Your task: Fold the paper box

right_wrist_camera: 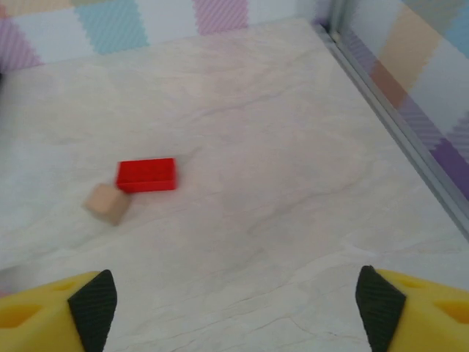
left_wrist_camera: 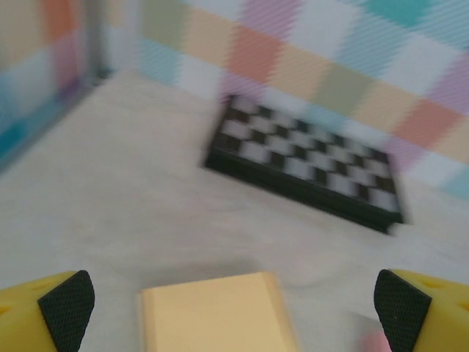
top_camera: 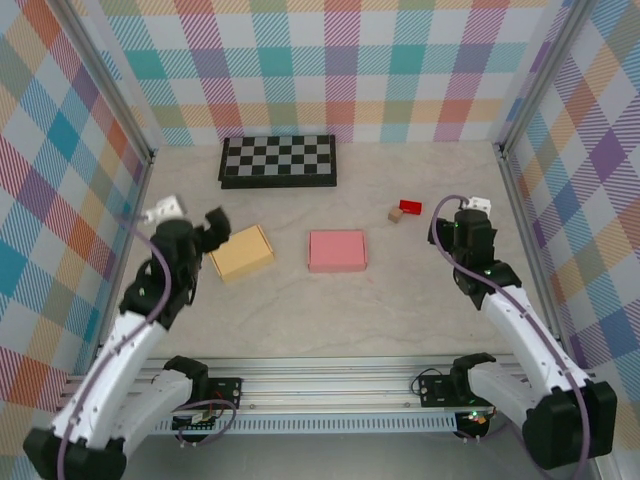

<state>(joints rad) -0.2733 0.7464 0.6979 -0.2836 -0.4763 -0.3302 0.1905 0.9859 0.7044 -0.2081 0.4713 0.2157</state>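
Note:
A closed yellow paper box [top_camera: 241, 252] lies flat left of the table's middle, with a closed pink paper box [top_camera: 338, 250] to its right. My left gripper [top_camera: 207, 230] hovers at the yellow box's left end. In the left wrist view the gripper [left_wrist_camera: 234, 312] is open, its black pads [left_wrist_camera: 67, 308] far apart, and the yellow box [left_wrist_camera: 216, 314] lies below between them, untouched. My right gripper [top_camera: 469, 214] stands at the right, well away from the pink box. In its wrist view it [right_wrist_camera: 237, 308] is open over bare table, nothing between its pads [right_wrist_camera: 379, 304].
A folded chessboard [top_camera: 279, 160] lies at the back, also ahead of the left gripper [left_wrist_camera: 308, 172]. A red brick [top_camera: 410, 206] and a tan cube [top_camera: 396, 213] sit left of the right gripper; the brick [right_wrist_camera: 146, 174] and cube [right_wrist_camera: 107, 202] lie ahead of it. Patterned walls enclose the table.

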